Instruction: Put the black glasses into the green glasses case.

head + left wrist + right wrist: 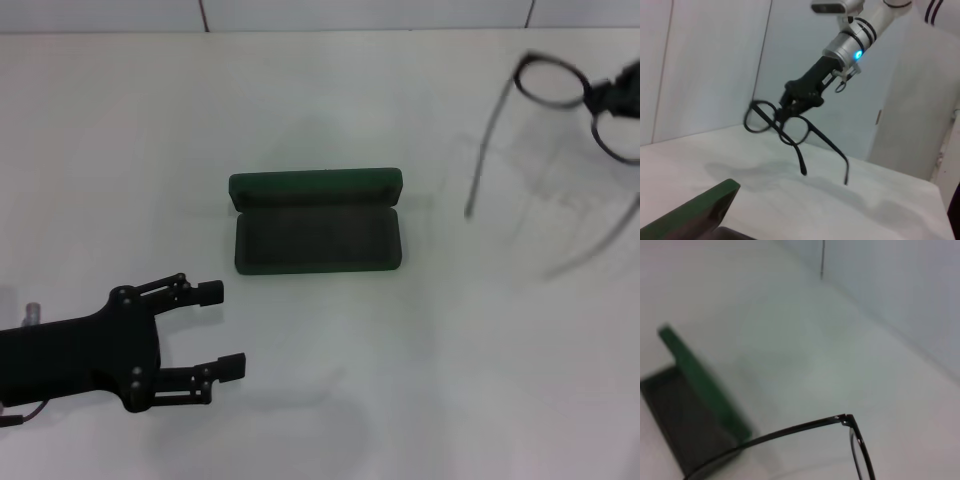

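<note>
The green glasses case (318,222) lies open at the table's middle, lid standing at the far side, felt lining empty. My right gripper (612,95) is at the far right edge, shut on the bridge of the black glasses (550,80) and holding them in the air, temple arms unfolded and hanging down. The left wrist view shows that gripper (788,107) pinching the glasses (795,131) well above the table, beyond the case lid (695,212). The right wrist view shows one temple arm (790,430) over the case (705,385). My left gripper (222,330) is open and empty, near left of the case.
The white table (420,380) ends at a pale wall (360,12) along the far side. A small metal part (30,310) sits on my left arm at the left edge.
</note>
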Controlling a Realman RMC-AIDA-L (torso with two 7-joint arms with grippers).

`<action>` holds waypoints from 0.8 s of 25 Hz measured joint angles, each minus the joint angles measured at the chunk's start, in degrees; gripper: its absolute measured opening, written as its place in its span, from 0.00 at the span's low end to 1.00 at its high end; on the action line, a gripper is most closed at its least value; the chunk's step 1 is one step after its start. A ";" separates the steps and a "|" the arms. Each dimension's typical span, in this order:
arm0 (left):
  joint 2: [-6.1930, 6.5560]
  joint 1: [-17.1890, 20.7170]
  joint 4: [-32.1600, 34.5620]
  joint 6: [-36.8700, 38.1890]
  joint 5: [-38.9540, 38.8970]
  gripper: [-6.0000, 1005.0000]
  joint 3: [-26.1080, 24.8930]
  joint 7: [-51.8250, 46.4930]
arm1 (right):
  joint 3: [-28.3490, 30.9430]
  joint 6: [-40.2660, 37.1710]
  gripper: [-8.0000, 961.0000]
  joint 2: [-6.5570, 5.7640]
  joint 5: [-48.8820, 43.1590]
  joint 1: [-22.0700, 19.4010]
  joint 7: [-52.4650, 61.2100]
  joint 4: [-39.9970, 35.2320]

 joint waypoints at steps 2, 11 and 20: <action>0.00 -0.32 -0.35 0.02 0.14 0.87 0.10 0.22 | 0.03 1.28 0.07 0.12 5.90 -2.15 -1.87 -1.72; 0.00 -4.68 -4.57 -0.10 0.89 0.87 0.22 1.08 | -1.44 5.26 0.07 3.74 29.26 -8.56 -17.28 3.98; 0.07 -6.12 -4.98 0.04 1.21 0.87 2.45 1.91 | -3.98 5.33 0.07 3.41 54.57 -8.83 -32.44 22.33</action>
